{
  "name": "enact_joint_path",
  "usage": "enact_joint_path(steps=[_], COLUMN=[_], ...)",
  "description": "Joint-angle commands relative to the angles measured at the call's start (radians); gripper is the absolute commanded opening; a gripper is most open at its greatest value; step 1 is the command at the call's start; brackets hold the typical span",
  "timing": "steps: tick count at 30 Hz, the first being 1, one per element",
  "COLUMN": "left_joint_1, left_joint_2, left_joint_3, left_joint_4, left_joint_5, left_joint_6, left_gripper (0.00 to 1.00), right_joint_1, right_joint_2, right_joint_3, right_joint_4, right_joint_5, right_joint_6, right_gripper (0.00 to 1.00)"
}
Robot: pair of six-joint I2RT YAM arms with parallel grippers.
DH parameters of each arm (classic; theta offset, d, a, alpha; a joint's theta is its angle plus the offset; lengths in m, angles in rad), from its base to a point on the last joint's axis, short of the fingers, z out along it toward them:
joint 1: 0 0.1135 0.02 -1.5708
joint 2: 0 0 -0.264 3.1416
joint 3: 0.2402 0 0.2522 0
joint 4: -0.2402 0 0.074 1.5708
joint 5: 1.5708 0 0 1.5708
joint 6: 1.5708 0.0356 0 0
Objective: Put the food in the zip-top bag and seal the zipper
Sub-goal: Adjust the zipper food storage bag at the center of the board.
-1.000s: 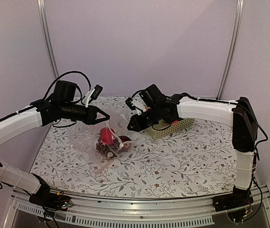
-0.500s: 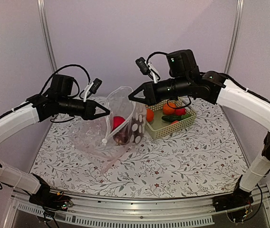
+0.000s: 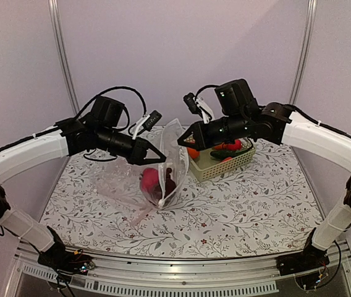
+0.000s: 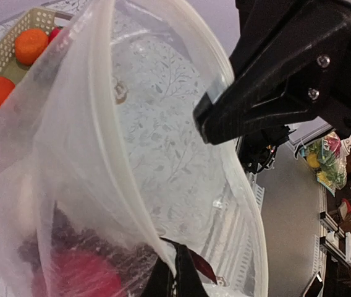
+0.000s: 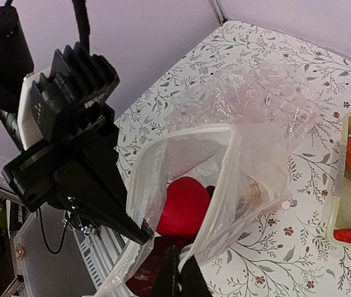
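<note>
Loading looks done: red fruit (image 5: 185, 207), grapes (image 4: 70, 238) at bottom of zip-top bag (image 3: 174, 154), frame centre. Left gripper (image 3: 161, 160), right gripper (image 3: 180, 143) each clamped on zipper (image 4: 115, 154), mouth gaping. Next, likely: draw lips together, press along strip

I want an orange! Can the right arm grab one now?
Probably not yet: its fingers are pinching the bag's rim. The oranges lie uncovered in the basket nearby, so it must let go first.
</note>
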Motion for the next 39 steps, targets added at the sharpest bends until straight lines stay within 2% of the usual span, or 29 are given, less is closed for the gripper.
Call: enact_joint_path(steps=[1, 11, 14, 17, 21, 23, 29, 33, 39], left_joint_1=[-0.035, -0.067, -0.091, -0.119, -0.146, -0.162, -0.254, -0.293, -0.364], left_joint_2=[0.024, 0.042, 0.010, -0.057, -0.187, -0.250, -0.406, -0.495, -0.558], left_joint_3=[0.032, -0.036, -0.065, -0.130, -0.256, -0.315, -0.484, -0.601, -0.685], left_joint_4=[0.002, 0.079, 0.115, 0.170, 0.268, 0.292, 0.325, 0.354, 0.381], left_joint_5=[-0.025, -0.099, -0.193, -0.324, -0.481, -0.548, -0.681, -0.698, -0.670], left_joint_6=[-0.020, -0.059, -0.043, -0.028, -0.045, -0.062, -0.145, -0.227, -0.316], left_gripper=[0.00, 0.00, 0.23, 0.52, 0.76, 0.83, 0.87, 0.92, 0.98], right_joint_1=[0.005, 0.025, 0.028, 0.027, 0.028, 0.028, 0.028, 0.027, 0.028], right_joint_2=[-0.036, 0.000, 0.001, -0.005, -0.001, 0.007, 0.054, 0.074, 0.091], right_joint_3=[-0.030, -0.146, -0.168, -0.182, -0.182, -0.176, -0.145, -0.137, -0.119], right_joint_4=[0.041, 0.201, 0.223, 0.233, 0.248, 0.250, 0.250, 0.247, 0.223], right_joint_5=[0.057, 0.043, 0.104, 0.188, 0.264, 0.293, 0.319, 0.333, 0.362], right_joint_6=[0.042, 0.203, 0.239, 0.282, 0.340, 0.359, 0.386, 0.395, 0.397], right_gripper=[0.00, 0.00, 0.00, 0.00, 0.00, 0.00, 0.00, 0.00, 0.00])
